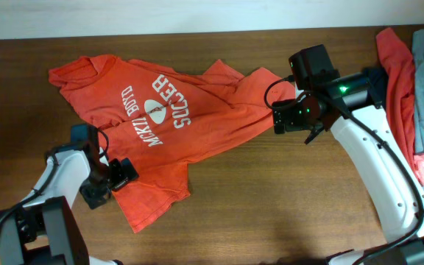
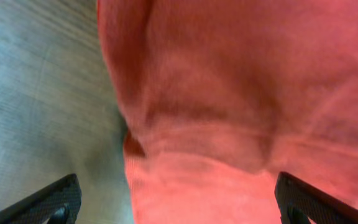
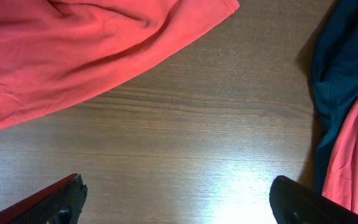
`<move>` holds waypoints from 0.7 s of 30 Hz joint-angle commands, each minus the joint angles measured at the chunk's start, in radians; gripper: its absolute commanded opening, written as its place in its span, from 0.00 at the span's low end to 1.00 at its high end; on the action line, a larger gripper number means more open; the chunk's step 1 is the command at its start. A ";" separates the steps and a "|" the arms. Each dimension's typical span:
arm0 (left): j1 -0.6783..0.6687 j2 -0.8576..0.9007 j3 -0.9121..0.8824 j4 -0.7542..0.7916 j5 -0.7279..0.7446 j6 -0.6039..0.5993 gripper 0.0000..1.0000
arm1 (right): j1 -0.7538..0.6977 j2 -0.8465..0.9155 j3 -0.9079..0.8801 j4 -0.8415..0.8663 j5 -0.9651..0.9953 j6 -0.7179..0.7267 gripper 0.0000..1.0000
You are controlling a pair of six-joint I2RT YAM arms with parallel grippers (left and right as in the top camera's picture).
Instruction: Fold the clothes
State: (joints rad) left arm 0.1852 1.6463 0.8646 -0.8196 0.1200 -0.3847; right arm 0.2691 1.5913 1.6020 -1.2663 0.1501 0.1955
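Though the orange-red short-sleeved cloth T-shirt with white printed lettering lay opened out, print up, on the brown wooden table, no fold had been made in it. It sprawled from far left toward near centre, rumpled, with one tongue of cloth reaching right.

Left gripper: at the T-shirt's near-left edge. The wrist view showed its fingers spread wide with the cloth's edge lying between them and nothing pinched. It seemed poised to take that edge.

Right gripper: just beside the T-shirt's right-hand tip. The wrist view showed its fingers parted over bare wood, the cloth lying beyond them to the left. It held nothing.

A heap of other garments sat at the far right of the table: red, grey-blue and pink, with a navy piece at its left side. None was folded, as far as could be seen.

Judgement: the task was barely begun. The T-shirt was spread but wanted smoothing. The sides were yet to be turned in and the body doubled over. After that, the heap remained to be worked through piece by piece.
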 commanded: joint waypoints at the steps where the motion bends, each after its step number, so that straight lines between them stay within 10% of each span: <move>1: -0.002 -0.012 -0.041 0.059 0.002 0.014 0.98 | -0.003 -0.022 0.019 -0.003 0.020 -0.017 0.99; 6: -0.002 -0.012 -0.076 0.133 0.093 0.012 0.55 | -0.003 -0.022 0.019 -0.003 0.020 -0.031 0.99; 8: -0.002 -0.012 -0.076 0.136 0.095 0.012 0.16 | -0.003 -0.022 0.019 -0.003 0.020 -0.031 0.99; 10: -0.002 -0.012 -0.076 0.137 0.095 0.012 0.00 | -0.003 -0.022 0.019 -0.003 0.020 -0.031 0.99; 21: 0.100 -0.100 -0.030 0.095 0.042 0.024 0.00 | -0.011 -0.012 0.019 0.009 0.020 -0.031 0.99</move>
State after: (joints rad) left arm 0.2245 1.6161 0.8032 -0.7052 0.1936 -0.3809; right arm 0.2687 1.5913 1.6020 -1.2644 0.1501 0.1711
